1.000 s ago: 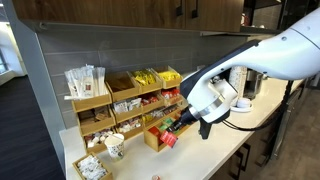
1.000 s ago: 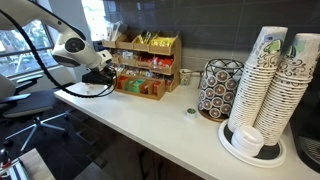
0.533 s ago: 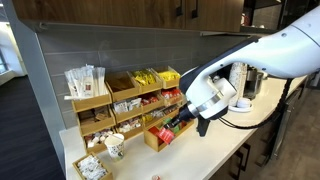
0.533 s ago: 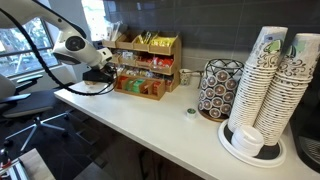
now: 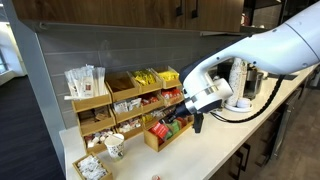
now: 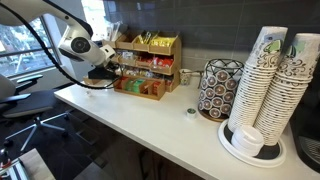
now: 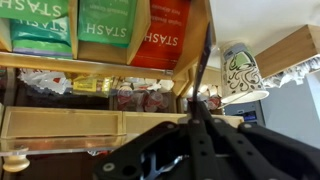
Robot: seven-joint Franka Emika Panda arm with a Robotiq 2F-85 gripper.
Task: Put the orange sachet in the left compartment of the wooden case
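The wooden case (image 5: 158,140) stands on the counter in front of a tiered wooden rack; it also shows in an exterior view (image 6: 150,92). In the wrist view its rim (image 7: 100,62) runs across, with green sachets (image 7: 40,25) in two compartments and orange sachets (image 7: 160,35) in a third. My gripper (image 5: 188,120) hovers just at the case, also seen in an exterior view (image 6: 112,68). In the wrist view the jaws (image 7: 192,115) are shut on a thin flat thing seen edge-on (image 7: 205,55), which I take for the orange sachet.
The tiered rack (image 5: 120,100) with packets and creamers stands behind the case against the wall. A paper cup (image 5: 115,147) is beside the case and shows in the wrist view (image 7: 240,70). Stacked cups (image 6: 270,80) and a patterned holder (image 6: 218,88) stand further along the counter.
The gripper has moved up and closer to the wooden case and the rack. It stays shut.
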